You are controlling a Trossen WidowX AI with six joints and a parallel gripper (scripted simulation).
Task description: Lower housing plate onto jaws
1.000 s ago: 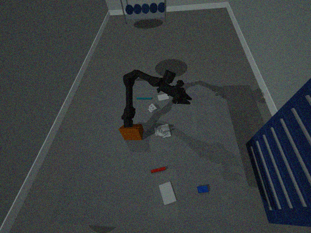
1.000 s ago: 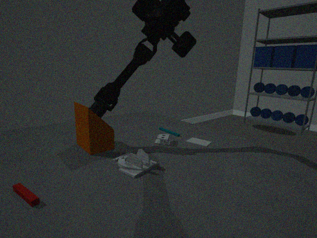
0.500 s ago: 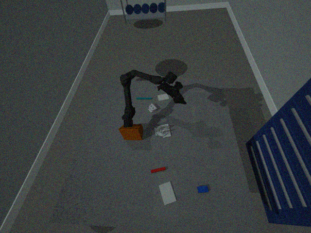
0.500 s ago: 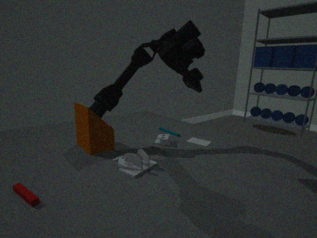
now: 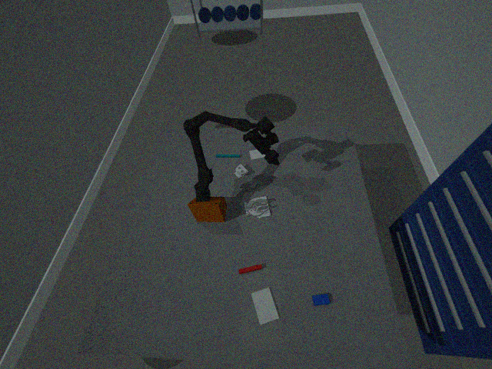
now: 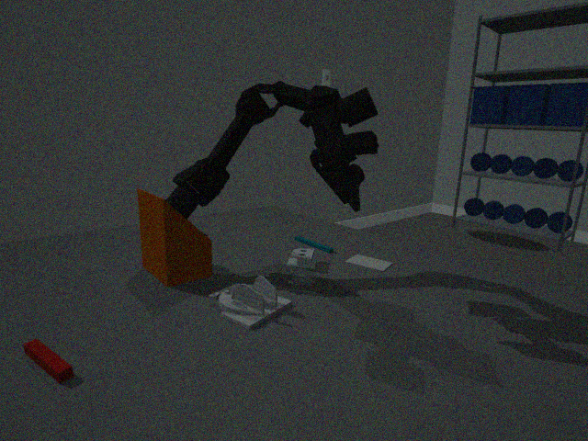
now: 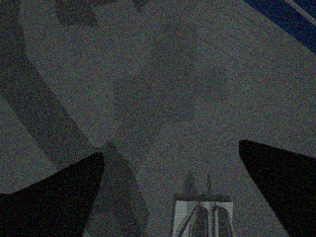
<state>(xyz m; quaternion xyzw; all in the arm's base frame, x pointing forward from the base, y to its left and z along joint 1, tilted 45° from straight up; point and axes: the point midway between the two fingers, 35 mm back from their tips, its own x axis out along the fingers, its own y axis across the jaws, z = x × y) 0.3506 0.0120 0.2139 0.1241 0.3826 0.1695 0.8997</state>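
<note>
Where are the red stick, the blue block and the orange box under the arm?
red stick [image 5: 250,269] [image 6: 48,360]: top and exterior, its middle
blue block [image 5: 320,299]: top, its upper face
orange box [image 5: 210,211] [image 6: 186,250]: top and exterior, its side

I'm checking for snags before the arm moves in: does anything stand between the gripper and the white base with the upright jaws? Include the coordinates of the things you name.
Nothing visible does. The open gripper [image 5: 273,161] [image 6: 355,209] [image 7: 171,153] hangs above and off to one side of the white base [image 5: 267,214] [image 6: 249,322] [image 7: 180,211], with no object between them.
</note>
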